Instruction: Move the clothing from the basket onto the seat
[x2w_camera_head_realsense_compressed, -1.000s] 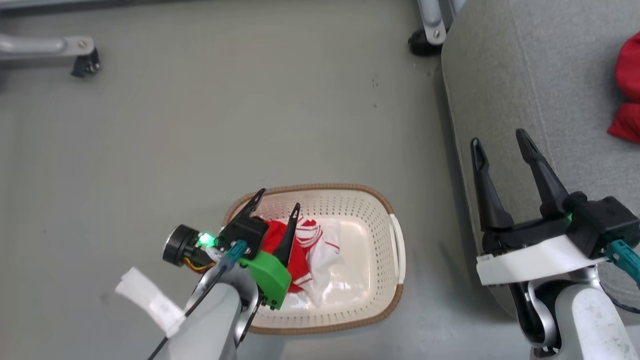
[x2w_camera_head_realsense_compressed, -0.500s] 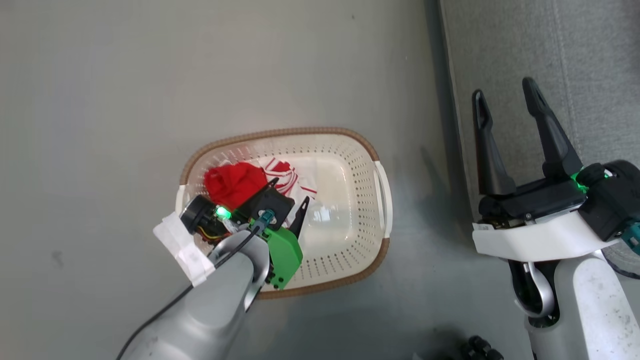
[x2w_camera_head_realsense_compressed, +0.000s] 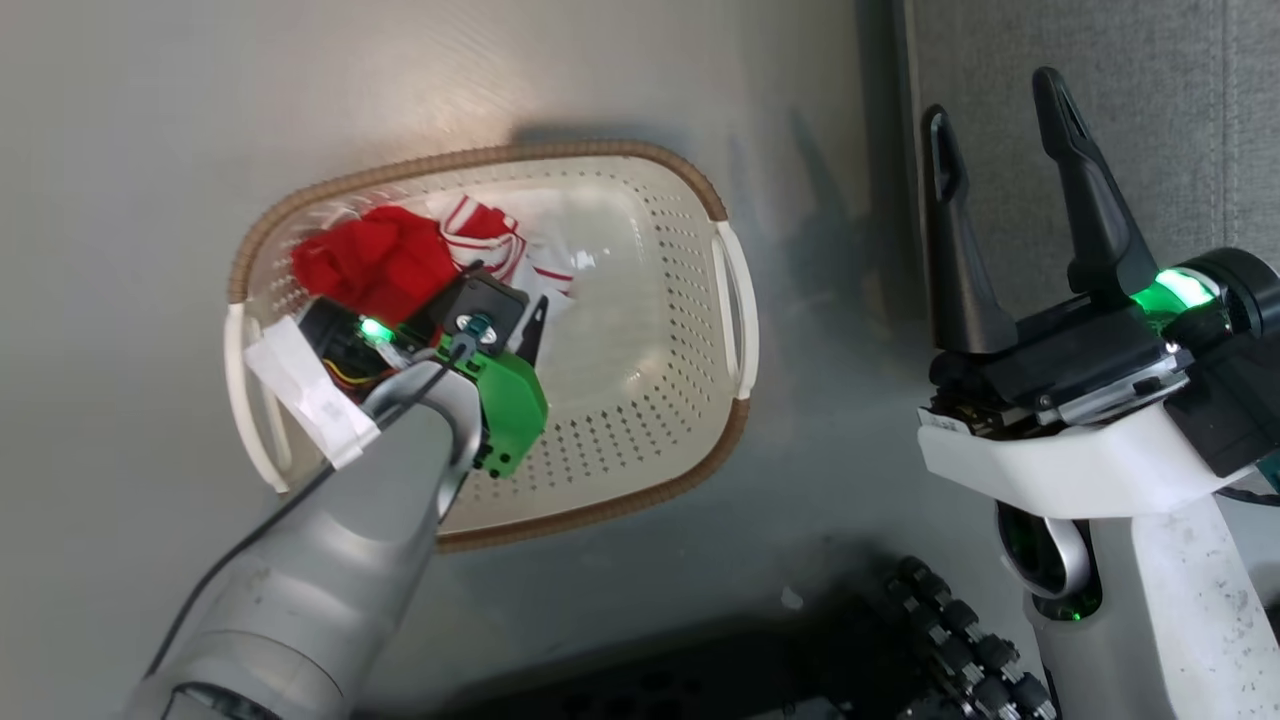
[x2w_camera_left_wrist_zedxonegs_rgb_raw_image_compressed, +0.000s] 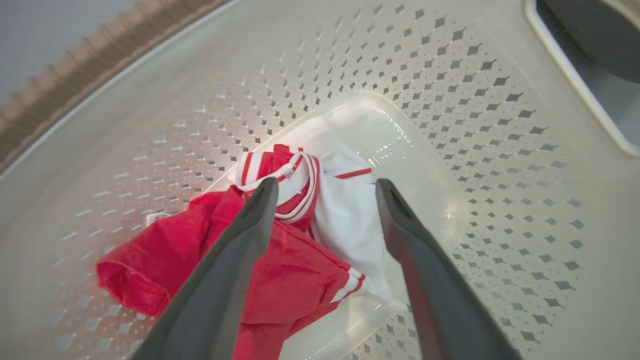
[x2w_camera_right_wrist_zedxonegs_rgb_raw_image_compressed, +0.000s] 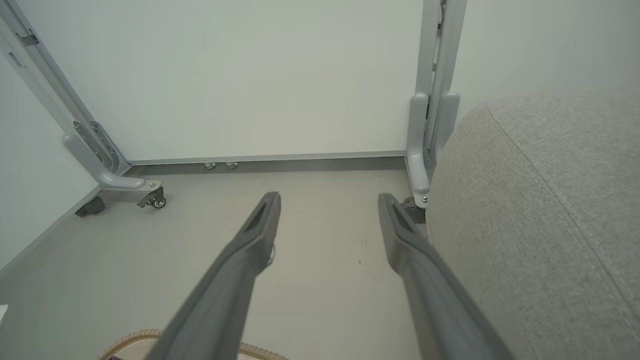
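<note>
The left gripper (x2w_camera_left_wrist_zedxonegs_rgb_raw_image_compressed: 325, 187) hangs spread over the red garment (x2w_camera_left_wrist_zedxonegs_rgb_raw_image_compressed: 280, 280) inside the basket (x2w_camera_head_realsense_compressed: 735, 300), poised to pinch; the right gripper (x2w_camera_head_realsense_compressed: 990, 100) idles spread beside the seat (x2w_camera_right_wrist_zedxonegs_rgb_raw_image_compressed: 540, 210).

The clothing (x2w_camera_left_wrist_zedxonegs_rgb_raw_image_compressed: 292, 280) is red with white stripes, basket (x2w_camera_left_wrist_zedxonegs_rgb_raw_image_compressed: 450, 75) white, brown-rimmed, seat (x2w_camera_right_wrist_zedxonegs_rgb_raw_image_compressed: 540, 210) seemingly grey.

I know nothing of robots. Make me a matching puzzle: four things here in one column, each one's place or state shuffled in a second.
1. red-and-white soft garment
2. oval white perforated plastic basket with brown rim
3. large grey fabric seat
4. left gripper

A. standing on the grey floor
B. open, reaching into the basket
C. right of the basket
D. crumpled inside the basket

Pairs: 1-D, 2-A, 3-C, 4-B.
</note>
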